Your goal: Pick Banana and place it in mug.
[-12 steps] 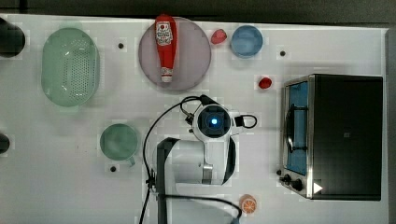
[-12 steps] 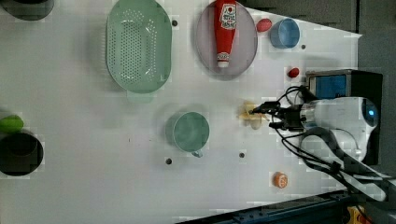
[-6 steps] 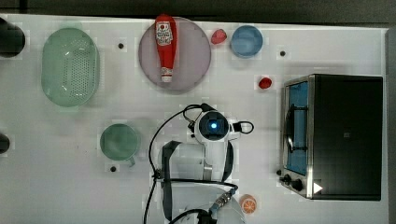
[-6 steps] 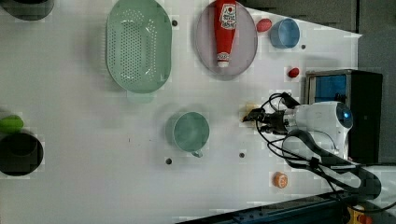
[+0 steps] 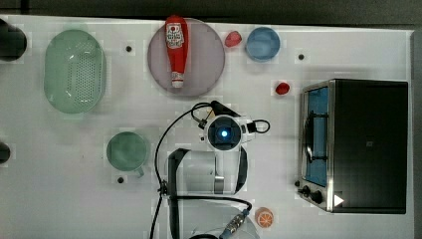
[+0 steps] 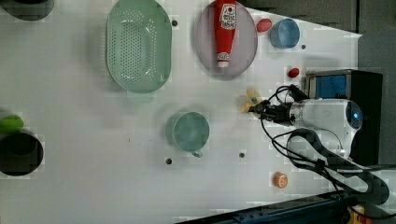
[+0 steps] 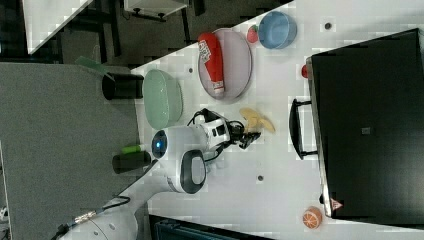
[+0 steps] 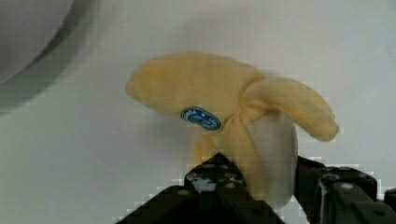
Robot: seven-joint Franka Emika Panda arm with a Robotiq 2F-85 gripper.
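Since half a second earlier, the arm's head barely shifted in the top view. The gripper (image 8: 261, 186) had its fingers on both sides of the banana (image 8: 233, 100), which lay on the white table (image 6: 70, 93), well apart from the mug (image 6: 189, 132).

In the left view, the banana (image 6: 250, 100) lies on the table (image 6: 84, 140) right of the mug (image 6: 189, 132), just below the plate (image 6: 205, 42) carrying the ketchup bottle (image 6: 224, 28). Pincer (image 6: 258, 109) sits at the banana's right; basket (image 6: 137, 44) lies left of the plate.
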